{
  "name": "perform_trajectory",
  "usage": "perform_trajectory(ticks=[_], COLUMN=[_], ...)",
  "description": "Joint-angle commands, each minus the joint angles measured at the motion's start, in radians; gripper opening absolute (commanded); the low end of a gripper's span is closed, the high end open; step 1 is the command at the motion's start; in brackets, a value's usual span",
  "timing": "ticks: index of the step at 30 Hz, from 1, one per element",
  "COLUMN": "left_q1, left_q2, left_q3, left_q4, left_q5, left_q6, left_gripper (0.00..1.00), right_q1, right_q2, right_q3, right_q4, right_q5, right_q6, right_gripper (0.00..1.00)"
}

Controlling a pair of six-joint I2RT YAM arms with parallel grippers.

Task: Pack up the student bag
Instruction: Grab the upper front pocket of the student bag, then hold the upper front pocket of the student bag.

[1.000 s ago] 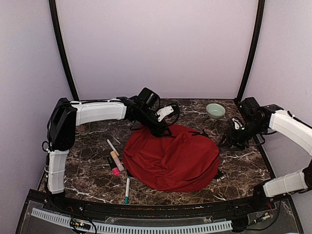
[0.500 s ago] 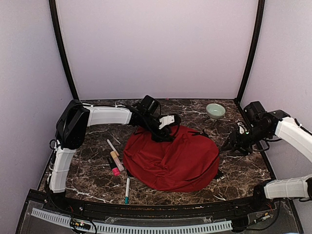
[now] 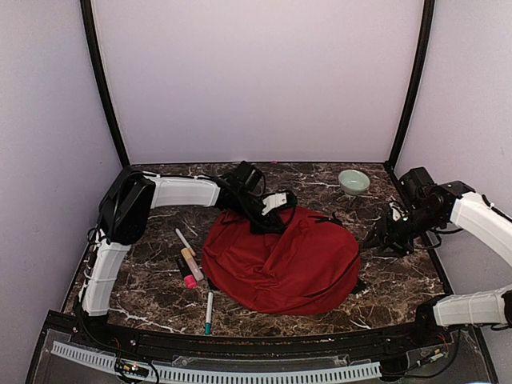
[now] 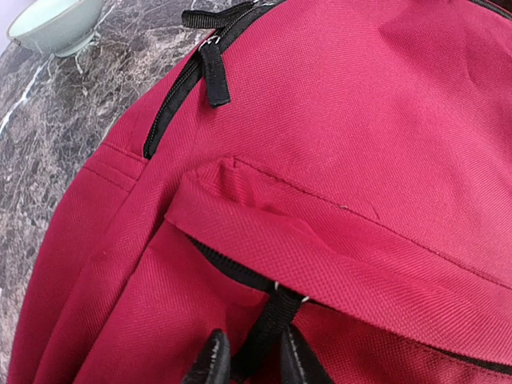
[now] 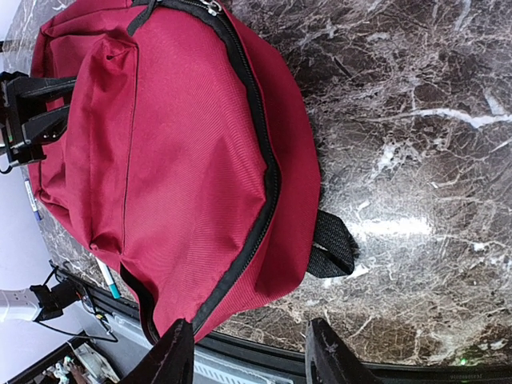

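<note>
Bag: the student bag (image 3: 280,260) lies flat in the middle of the marble table (image 3: 400,276); we see red fabric uppermost, rumpled, with its rounded end toward the near edge.
Main zipper: the black main zipper (image 5: 256,160) curves along the bag's side; it looks shut along the stretch we can see; its pull (image 4: 214,76) lies flat on the fabric.
Front pocket: a red flap (image 4: 320,248) folds over the pocket's zipper; a black pull tab (image 4: 268,320) hangs out from under it.
Strap loop: a short black strap loop (image 5: 328,244) sticks out from the bag's edge onto the table.
Left gripper: the left gripper (image 4: 252,364) sits at the bag's far left edge; its fingers are drawn in close on either side of the black pull tab and are still closing, as far as we can tell.
Right gripper: the right gripper (image 5: 248,360) hangs above the table just right of the bag; its fingers are part open and hold nothing.
Bowl: a pale green bowl (image 3: 354,181) stands at the far right of the table, well apart from the bag.
Pens: a pink-capped marker (image 3: 190,268) and a thin pale pen (image 3: 185,242) lie just left of the bag; a teal-tipped pen (image 3: 209,312) lies nearer the front edge.
</note>
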Motion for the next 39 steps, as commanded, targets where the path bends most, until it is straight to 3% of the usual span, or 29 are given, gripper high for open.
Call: perform_trajectory(ticks=[1, 5, 10, 27, 39], left_q1=[0.003, -0.001, -0.005, -0.006, -0.041], left_q2=[-0.088, -0.088, -0.089, -0.199, -0.272], left_q3=[-0.011, -0.021, 0.008, 0.018, -0.047], left_q4=[-0.045, -0.026, -0.049, -0.184, -0.270], left_q5=[0.024, 0.027, 0.031, -0.047, -0.092], left_q6=[-0.016, -0.035, -0.060, -0.332, -0.395], left_gripper=[0.21, 0.17, 0.00, 0.00, 0.00], right_q1=[0.007, 0.008, 0.010, 0.039, 0.221], right_q2=[0.027, 0.054, 0.075, 0.208, 0.633], right_q3=[-0.020, -0.012, 0.004, 0.178, 0.451], right_q4=[0.052, 0.067, 0.079, 0.175, 0.315], right_q5=[-0.016, -0.023, -0.027, -0.041, -0.068], right_q6=[-0.001, -0.013, -0.018, -0.001, 0.044], right_gripper=[0.49, 0.48, 0.48, 0.49, 0.55])
